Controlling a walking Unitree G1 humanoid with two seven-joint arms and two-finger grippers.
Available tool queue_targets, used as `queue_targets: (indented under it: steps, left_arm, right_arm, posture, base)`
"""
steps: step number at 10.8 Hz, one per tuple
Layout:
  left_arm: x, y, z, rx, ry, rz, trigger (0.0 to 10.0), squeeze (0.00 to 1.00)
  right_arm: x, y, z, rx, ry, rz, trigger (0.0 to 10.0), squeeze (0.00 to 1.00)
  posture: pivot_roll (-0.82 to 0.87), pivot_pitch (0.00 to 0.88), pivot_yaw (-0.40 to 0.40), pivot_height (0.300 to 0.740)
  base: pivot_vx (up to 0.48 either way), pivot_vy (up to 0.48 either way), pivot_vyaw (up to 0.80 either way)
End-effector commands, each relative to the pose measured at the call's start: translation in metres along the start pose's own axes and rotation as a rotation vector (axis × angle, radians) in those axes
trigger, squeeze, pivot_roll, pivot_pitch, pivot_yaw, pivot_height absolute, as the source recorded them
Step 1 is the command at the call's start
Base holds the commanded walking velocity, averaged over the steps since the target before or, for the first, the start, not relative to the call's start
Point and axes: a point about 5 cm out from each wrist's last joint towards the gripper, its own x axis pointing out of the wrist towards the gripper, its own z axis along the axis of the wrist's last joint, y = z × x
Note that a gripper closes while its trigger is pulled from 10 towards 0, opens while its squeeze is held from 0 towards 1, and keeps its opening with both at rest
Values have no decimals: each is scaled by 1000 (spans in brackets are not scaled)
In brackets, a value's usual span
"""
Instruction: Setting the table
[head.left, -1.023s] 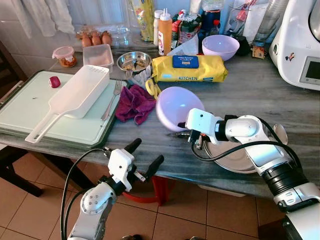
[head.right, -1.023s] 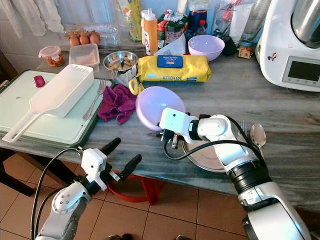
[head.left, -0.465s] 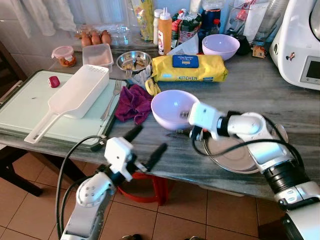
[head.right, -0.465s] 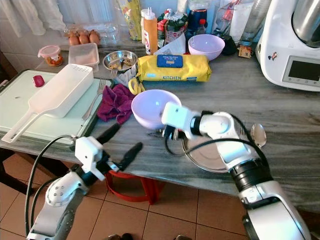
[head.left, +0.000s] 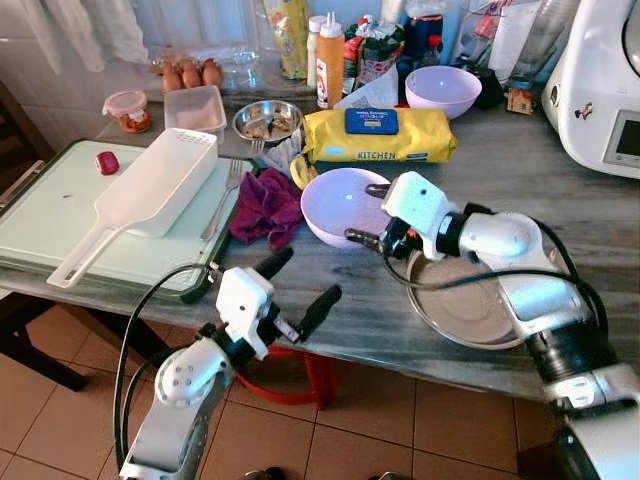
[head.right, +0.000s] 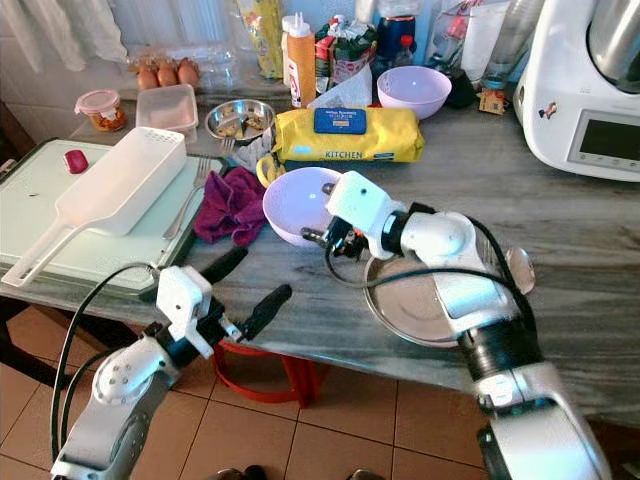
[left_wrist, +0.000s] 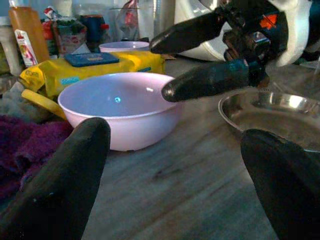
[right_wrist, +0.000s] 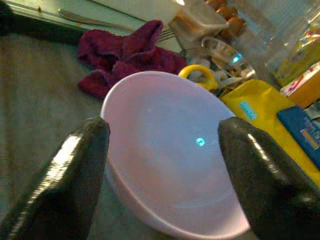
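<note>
Bowl (head.left: 345, 205) sits between purple cloth (head.left: 268, 206) and steel plate (head.left: 470, 310), right end effector (head.left: 366, 213) released beside it

Bowl, pale lilac plastic (head.left: 345, 205): round, smooth, empty, standing upright on the grey marbled counter, between a crumpled magenta cloth (head.left: 268, 205) on its left and a plate on its right, with a yellow wipes pack (head.left: 378, 137) just behind it. Plate, shallow metal (head.left: 468, 313): round, shiny, empty, lying flat near the counter's front edge, just beside the bowl. Spoon, metal (head.right: 518, 270): lying at the plate's right rim, bowl end showing, handle not visible.
</note>
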Motion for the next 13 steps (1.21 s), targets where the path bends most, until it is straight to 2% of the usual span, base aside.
queue_targets:
  steps: [1, 3, 4, 5, 6, 7, 9, 10, 11, 13]
  left_arm:
    - [-1, 0, 1, 8, 5, 3, 10000, 0]
    - [-1, 2, 2, 12, -2, 41, 10000, 0]
    - [-2, 3, 2, 12, -3, 52, 10000, 0]
    - [-3, 4, -4, 4, 3, 66, 10000, 0]
    - [-2, 3, -11, -9, 10, 60, 10000, 0]
    - [-1, 2, -15, -14, 17, 49, 10000, 0]
    - [1, 6, -17, -15, 19, 57, 10000, 0]
    - [1, 7, -18, -14, 14, 68, 10000, 0]
    - [-1, 4, -20, -15, 9, 73, 10000, 0]
    - [-4, 3, -21, -15, 10, 93, 10000, 0]
  right_arm:
    - [-1, 0, 8, -2, -36, -9, 10000, 1000]
    - [-7, -5, 20, 18, -107, -115, 10000, 1000]
    - [-10, -7, 20, 17, -108, -187, 10000, 1000]
    - [-10, -8, 12, 25, -74, -234, 10000, 1000]
    - [-8, -11, 5, 9, -33, -220, 10000, 1000]
    - [-7, -19, -5, -47, 31, -201, 10000, 973]
    - [-5, -36, -13, -46, 94, -204, 10000, 400]
    - [-3, -44, -17, -88, 151, -186, 10000, 114]
    - [1, -51, -15, -116, 166, -171, 10000, 4]
    - [5, -50, -6, -138, 101, -82, 10000, 0]
  posture:
    - [-138, 141, 61, 740]
    - [-130, 137, 53, 740]
    - [-131, 136, 52, 740]
    - [-137, 137, 56, 740]
    - [-145, 137, 60, 740]
    - [-147, 138, 61, 740]
    - [-140, 146, 58, 740]
    - [-135, 148, 54, 740]
    - [-123, 152, 46, 740]
    - [-118, 152, 41, 740]
  base:
    - [0, 0, 0]
    - [0, 0, 0]
    - [0, 0, 0]
    - [0, 0, 0]
    - [0, 0, 0]
    - [0, 0, 0]
    - [0, 0, 0]
    - [0, 0, 0]
    - [0, 0, 0]
    - [0, 0, 0]
